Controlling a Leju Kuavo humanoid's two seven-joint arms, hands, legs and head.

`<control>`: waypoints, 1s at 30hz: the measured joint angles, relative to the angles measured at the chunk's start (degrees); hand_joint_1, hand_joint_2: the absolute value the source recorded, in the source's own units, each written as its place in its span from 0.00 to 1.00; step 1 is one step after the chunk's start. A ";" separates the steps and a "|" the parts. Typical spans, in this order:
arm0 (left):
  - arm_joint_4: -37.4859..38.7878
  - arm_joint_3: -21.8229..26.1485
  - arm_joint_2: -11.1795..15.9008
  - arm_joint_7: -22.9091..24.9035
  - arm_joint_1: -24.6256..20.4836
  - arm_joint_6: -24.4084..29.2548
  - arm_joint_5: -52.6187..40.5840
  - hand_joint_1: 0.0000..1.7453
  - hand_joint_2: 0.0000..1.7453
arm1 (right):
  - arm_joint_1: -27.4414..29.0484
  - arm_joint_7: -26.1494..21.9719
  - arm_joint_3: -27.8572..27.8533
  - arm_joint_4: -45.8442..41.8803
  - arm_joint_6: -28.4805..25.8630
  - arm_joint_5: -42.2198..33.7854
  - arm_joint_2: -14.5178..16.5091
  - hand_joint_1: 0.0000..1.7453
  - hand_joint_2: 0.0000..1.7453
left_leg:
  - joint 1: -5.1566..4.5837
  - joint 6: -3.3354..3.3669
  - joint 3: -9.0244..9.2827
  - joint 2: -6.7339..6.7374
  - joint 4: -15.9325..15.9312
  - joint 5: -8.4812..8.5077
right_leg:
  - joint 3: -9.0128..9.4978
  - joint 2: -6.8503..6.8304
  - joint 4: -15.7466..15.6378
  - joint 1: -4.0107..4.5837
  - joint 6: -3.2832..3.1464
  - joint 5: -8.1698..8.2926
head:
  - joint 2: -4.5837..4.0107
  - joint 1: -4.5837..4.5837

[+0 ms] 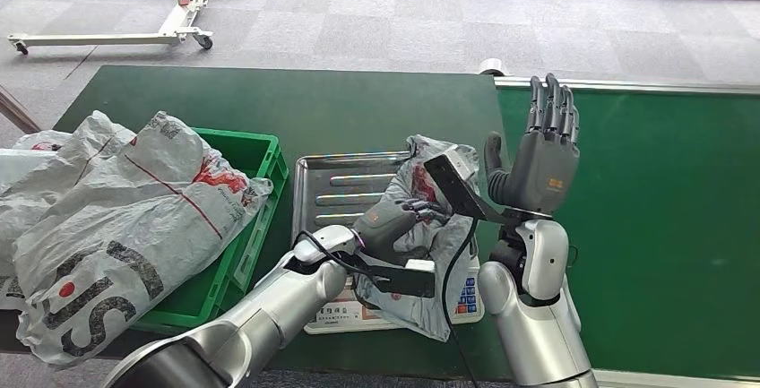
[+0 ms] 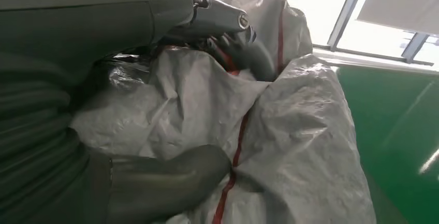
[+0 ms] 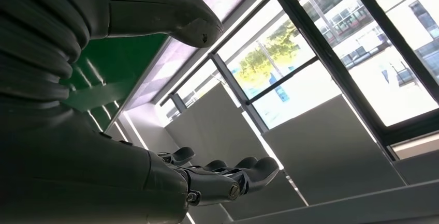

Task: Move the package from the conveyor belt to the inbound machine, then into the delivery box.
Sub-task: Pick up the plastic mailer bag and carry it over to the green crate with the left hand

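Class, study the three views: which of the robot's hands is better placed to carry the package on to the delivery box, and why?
Left. The left hand already grips the package over the metal tray, beside the green box. The right hand is raised, open, holding nothing.

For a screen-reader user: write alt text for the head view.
The robot's left hand grips a crumpled white package over the metal tray of the inbound machine, while its right hand is raised open above the green conveyor belt. Left of the tray, a green delivery box holds more white packages.
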 joint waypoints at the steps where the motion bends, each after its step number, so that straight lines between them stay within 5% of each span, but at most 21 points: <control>1: 0.16 -0.14 0.00 -0.08 -0.16 -0.05 0.21 1.00 1.00 | 0.04 0.04 0.00 0.00 0.02 0.08 0.00 0.00 1.00 | 0.00 0.00 0.00 0.00 0.00 0.00 | 0.00 0.00 0.00 0.00 0.00 0.00 | 0.00 0.00; 14: 0.47 -0.39 0.49 0.49 -1.08 4.67 2.71 1.00 1.00 | 1.06 0.03 -0.13 -0.02 0.04 0.12 -0.01 0.00 1.00 | 0.02 -0.01 0.00 0.08 -0.02 0.00 | -0.09 0.09 0.00 0.03 -0.01 0.00 | 0.00 0.00; 18: -0.97 0.56 1.43 3.88 -0.95 15.00 4.04 1.00 1.00 | 1.90 -0.07 -0.43 -0.36 -0.10 0.00 -0.02 0.00 1.00 | 0.02 -0.02 -0.01 0.09 -0.02 0.01 | -0.10 0.10 0.01 0.04 -0.02 0.00 | -0.01 0.01; 23: -10.05 8.48 6.15 10.62 -0.81 30.35 3.68 1.00 1.00 | 4.28 -0.85 -1.12 -0.87 -0.87 -0.64 -0.22 0.00 1.00 | 0.05 -0.07 -0.02 0.22 -0.05 0.03 | -0.15 0.23 0.04 0.09 -0.03 0.01 | 0.00 -0.01; 30: -21.34 20.89 11.59 13.20 0.83 36.16 -1.22 1.00 1.00 | 6.16 -0.80 -1.26 -0.87 -2.33 -0.85 -0.58 0.00 1.00 | 0.16 -0.10 -0.05 0.23 -0.06 0.04 | -0.18 0.22 0.05 0.17 -0.07 -0.02 | 0.00 -0.01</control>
